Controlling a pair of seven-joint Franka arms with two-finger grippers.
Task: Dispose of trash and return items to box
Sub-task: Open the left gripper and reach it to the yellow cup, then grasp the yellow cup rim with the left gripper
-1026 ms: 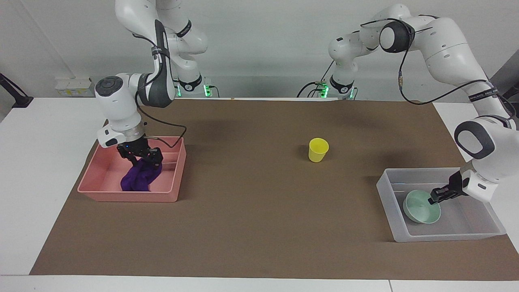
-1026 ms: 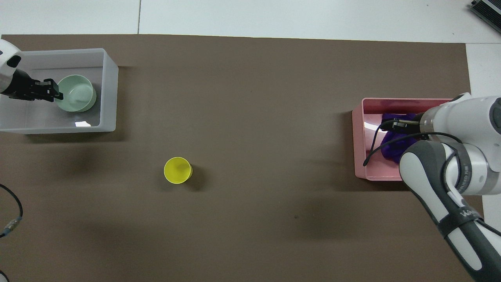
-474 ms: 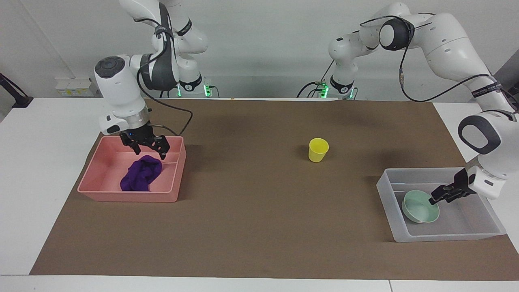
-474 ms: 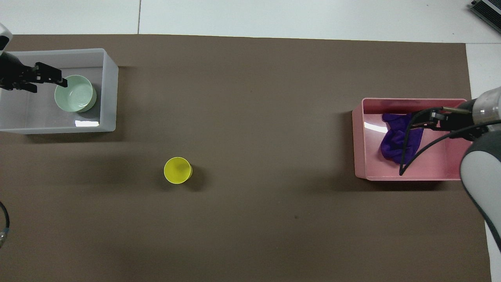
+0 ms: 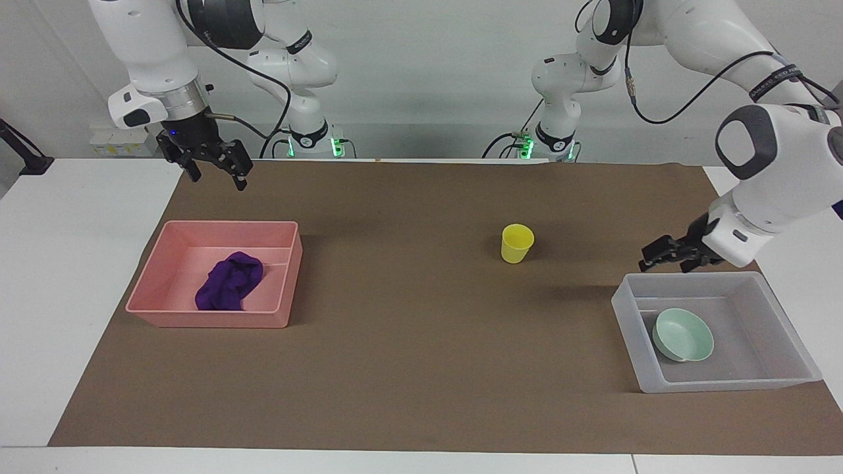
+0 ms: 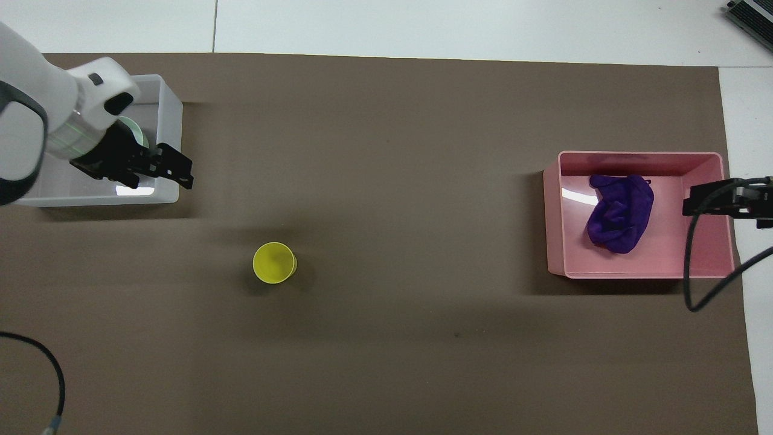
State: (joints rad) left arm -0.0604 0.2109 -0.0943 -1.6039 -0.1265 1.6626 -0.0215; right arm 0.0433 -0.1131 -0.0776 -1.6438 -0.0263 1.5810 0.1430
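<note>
The purple rag (image 5: 228, 284) lies crumpled in the pink tray; it also shows in the overhead view (image 6: 621, 212). The mint-green bowl (image 5: 683, 335) rests on the floor of the translucent box (image 5: 767, 316). In the overhead view my left hand covers most of the bowl (image 6: 141, 134) and part of the box (image 6: 164, 90). The yellow cup (image 5: 517, 243) stands upright on the mat, alone (image 6: 275, 263). My left gripper (image 5: 665, 262) (image 6: 178, 170) is open and empty, raised over the box's corner toward the cup. My right gripper (image 5: 216, 175) is open and empty, high over the pink tray's rim (image 6: 694, 202).
The pink tray (image 5: 280, 309) sits at the right arm's end of the brown mat (image 5: 408, 355), the box at the left arm's end. A black cable hangs from my right hand over the tray's edge (image 6: 694, 266). Another cable loops over the mat's near corner (image 6: 57, 374).
My right gripper let go of the rag and rose out of the pink tray. My left gripper released the bowl and rose out of the box toward the cup. Rag and bowl stay put.
</note>
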